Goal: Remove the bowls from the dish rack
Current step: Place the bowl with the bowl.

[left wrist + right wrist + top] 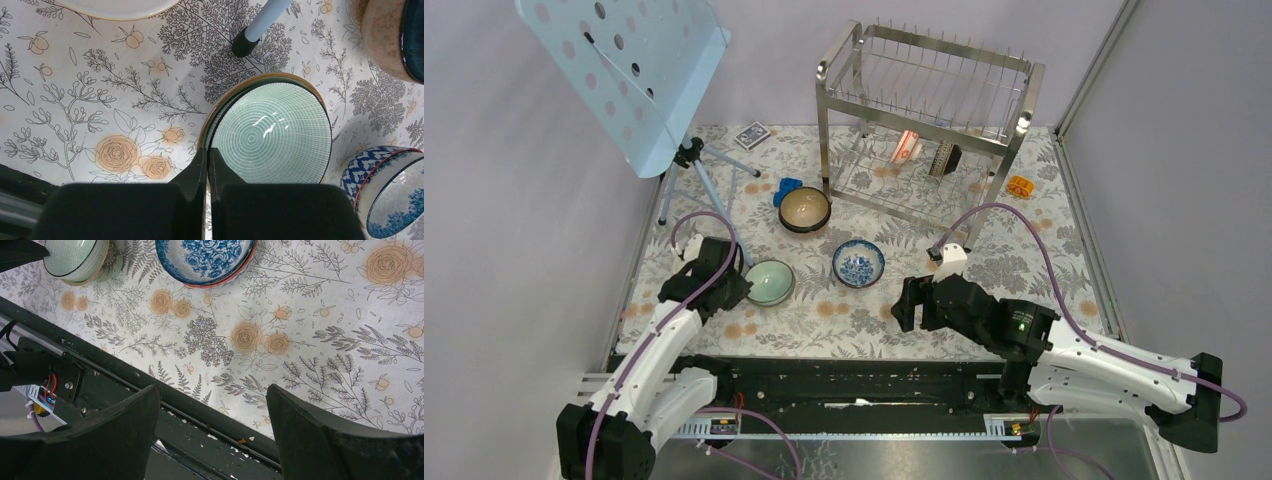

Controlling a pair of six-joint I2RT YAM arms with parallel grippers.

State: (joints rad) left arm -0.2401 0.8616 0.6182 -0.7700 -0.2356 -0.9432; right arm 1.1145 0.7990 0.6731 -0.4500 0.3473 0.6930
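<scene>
On the lower tier of the dish rack (924,110), an orange-red bowl (906,147) and a dark bowl (946,160) stand on edge, side by side. Bowls sit upright on the surface (844,310) in front of the rack: a brown bowl (804,209) nearest it, then a stack of blue-and-white bowls (859,263) and a stack of green bowls (770,282) further forward. Left hand (208,152): fingers pressed nearly together at the green stack's near rim. Right hand (214,390): spread wide above the surface, forward of the rack, holding nothing.

Nothing legible

We find no words, numbers, labels or brand marks that we can read in any view.
</scene>
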